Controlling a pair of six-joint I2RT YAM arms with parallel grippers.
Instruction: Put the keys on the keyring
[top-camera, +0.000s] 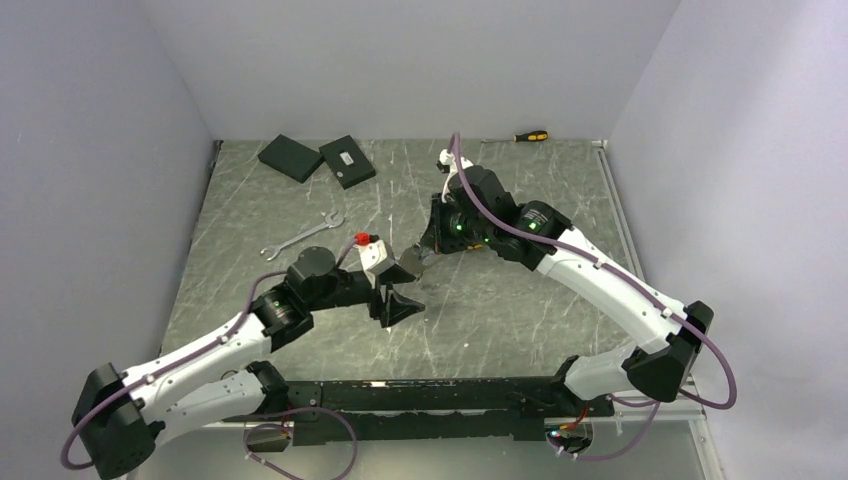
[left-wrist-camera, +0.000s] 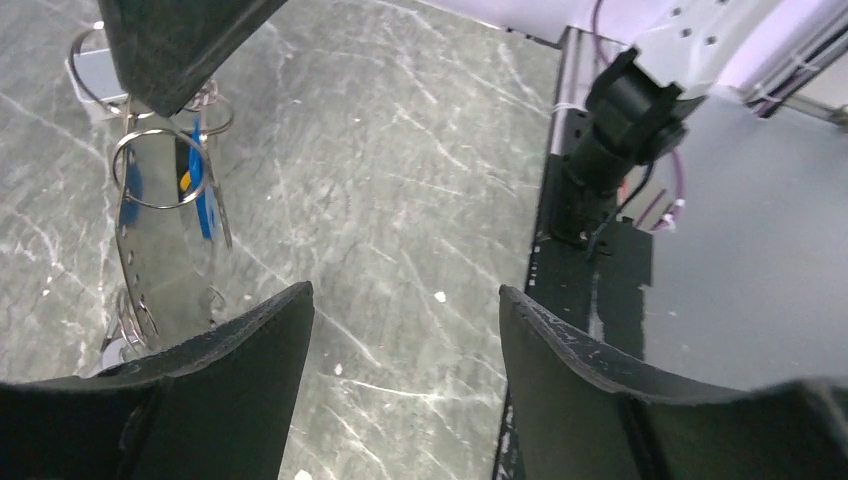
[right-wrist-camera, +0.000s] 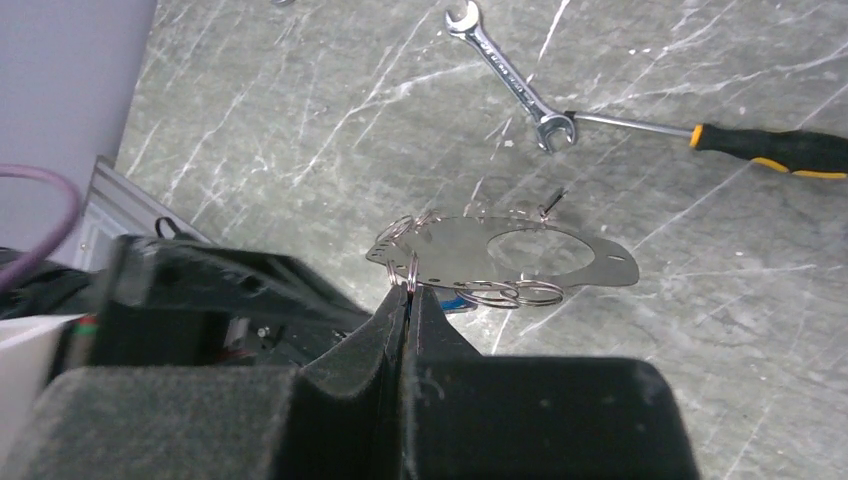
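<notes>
My right gripper (top-camera: 426, 240) (right-wrist-camera: 408, 296) is shut on a thin wire loop, the keyring (right-wrist-camera: 411, 268). The loop passes through a flat silver plate (right-wrist-camera: 520, 250) that has a large hole and several smaller rings. In the left wrist view the keyring (left-wrist-camera: 165, 207) and the shiny plate (left-wrist-camera: 165, 265) hang at the upper left. A slim silver spanner (top-camera: 300, 237) lies on the table to the left. The right wrist view shows a spanner (right-wrist-camera: 510, 75) lying free. My left gripper (top-camera: 398, 302) (left-wrist-camera: 404, 290) is open and empty, just below the right one.
A yellow-and-black screwdriver (top-camera: 530, 135) (right-wrist-camera: 775, 150) lies at the back; in the right wrist view its shaft reaches the spanner's end. Two flat black boxes (top-camera: 318, 160) sit at the back left. The black base rail (left-wrist-camera: 575, 270) runs along the near edge.
</notes>
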